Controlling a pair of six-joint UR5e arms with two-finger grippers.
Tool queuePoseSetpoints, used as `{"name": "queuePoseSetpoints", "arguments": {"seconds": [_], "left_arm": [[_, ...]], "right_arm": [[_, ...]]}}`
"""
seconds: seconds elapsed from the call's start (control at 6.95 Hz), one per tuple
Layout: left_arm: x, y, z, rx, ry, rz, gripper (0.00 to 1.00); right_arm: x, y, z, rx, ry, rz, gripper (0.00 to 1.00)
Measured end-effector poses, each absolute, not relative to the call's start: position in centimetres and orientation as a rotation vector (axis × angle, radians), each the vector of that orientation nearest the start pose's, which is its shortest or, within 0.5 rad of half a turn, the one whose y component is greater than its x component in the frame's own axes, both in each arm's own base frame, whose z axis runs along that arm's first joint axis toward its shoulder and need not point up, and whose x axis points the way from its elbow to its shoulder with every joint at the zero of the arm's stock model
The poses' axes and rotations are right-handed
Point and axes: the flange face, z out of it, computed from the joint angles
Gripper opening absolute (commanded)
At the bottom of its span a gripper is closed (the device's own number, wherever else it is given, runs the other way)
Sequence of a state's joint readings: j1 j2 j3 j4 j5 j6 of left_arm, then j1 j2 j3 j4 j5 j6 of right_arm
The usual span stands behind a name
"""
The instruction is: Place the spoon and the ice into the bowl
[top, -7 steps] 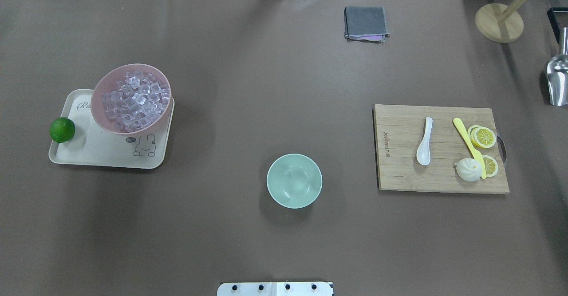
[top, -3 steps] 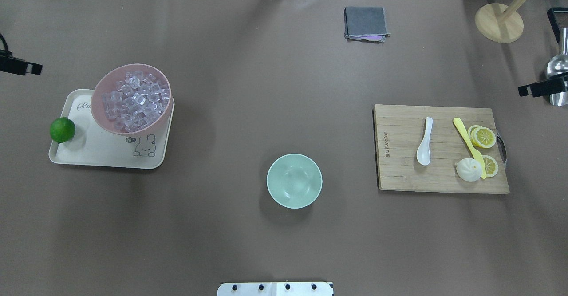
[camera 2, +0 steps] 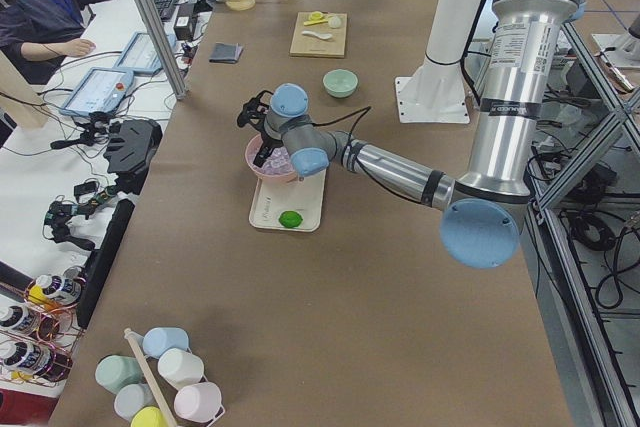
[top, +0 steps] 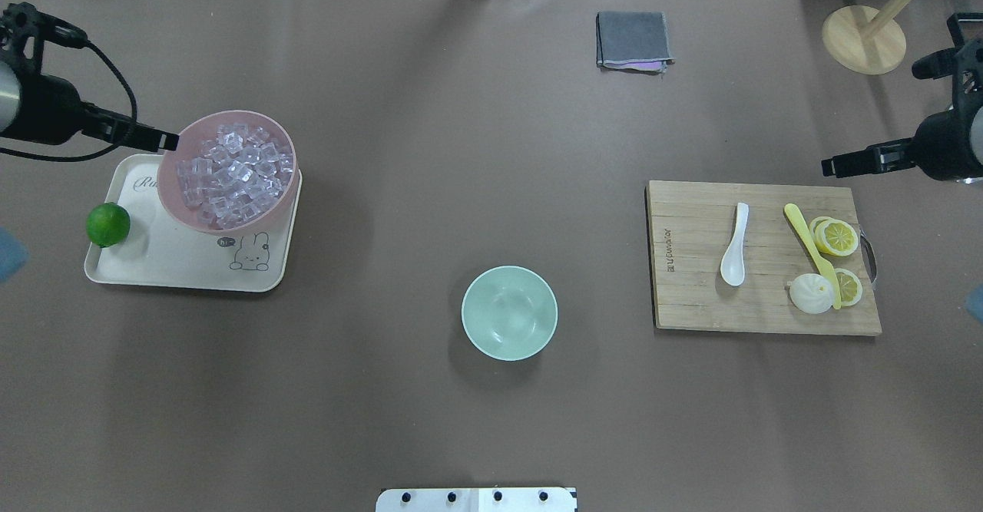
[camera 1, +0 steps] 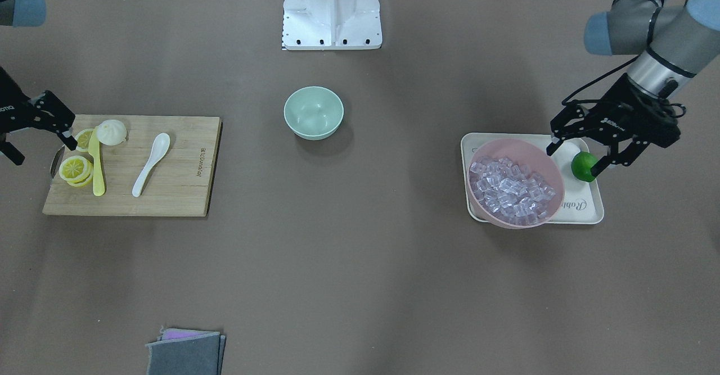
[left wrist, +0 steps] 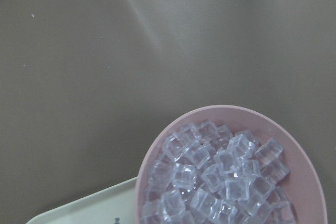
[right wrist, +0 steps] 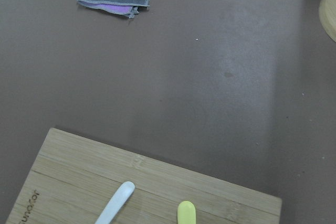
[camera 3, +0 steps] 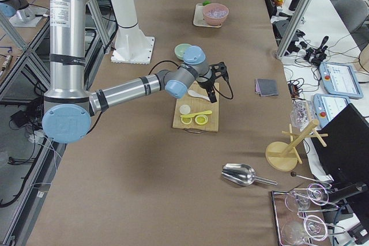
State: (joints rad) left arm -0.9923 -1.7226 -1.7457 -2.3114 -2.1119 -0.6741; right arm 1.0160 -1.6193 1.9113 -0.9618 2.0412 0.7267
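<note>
The white spoon [top: 734, 247] lies on the wooden cutting board [top: 691, 297]; it also shows in the front view [camera 1: 151, 164], and its handle tip shows in the right wrist view [right wrist: 115, 203]. Clear ice cubes [top: 230, 174] fill a pink bowl [camera 1: 517, 223] and show close in the left wrist view [left wrist: 220, 177]. The mint-green bowl [top: 509, 312] stands empty at the table's middle. My left gripper [camera 1: 576, 158] is open above the pink bowl's edge and a lime. My right gripper [camera 1: 42, 150] is open and empty, above the board's outer end, apart from the spoon.
The pink bowl and a lime [top: 107, 224] sit on a cream tray [top: 177, 262]. A yellow knife [top: 810, 251], lemon slices [top: 835, 236] and a white bun [top: 812, 294] share the board. A grey cloth [top: 632, 40] and a wooden stand base [top: 864, 40] lie at the far side.
Both arms have come into the overhead view from the sides and moved inward, the left toward the pink bowl, the right toward the cutting board. No object has moved.
</note>
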Motion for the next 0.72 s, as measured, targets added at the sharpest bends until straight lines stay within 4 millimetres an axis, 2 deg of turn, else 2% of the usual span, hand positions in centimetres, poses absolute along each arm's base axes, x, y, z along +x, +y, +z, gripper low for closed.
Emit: {"name": "queuePoseSetpoints", "arguments": {"seconds": [0.14,0.29,0.43,0.72], "left_arm": [[26.7,-50.7,40.2,0.571,0.989,0.192,0.88],[29.1,-50.0,40.0,0.587,0.971,0.189,0.87],[30.3,-49.6,40.1,0.593,0.959,0.191,0.87],[31.0,-49.4,40.6,0.592,0.945,0.194,0.82]], "right_arm": [[-19.2,-45.9,44.8,0.451,-0.871,-0.048,1.0],[-19.8,-45.9,44.7,0.454,-0.868,-0.048,1.0],[-20.0,-45.8,44.6,0.456,-0.868,-0.05,1.0],[-20.2,-45.8,44.6,0.456,-0.867,-0.051,1.0]]}}
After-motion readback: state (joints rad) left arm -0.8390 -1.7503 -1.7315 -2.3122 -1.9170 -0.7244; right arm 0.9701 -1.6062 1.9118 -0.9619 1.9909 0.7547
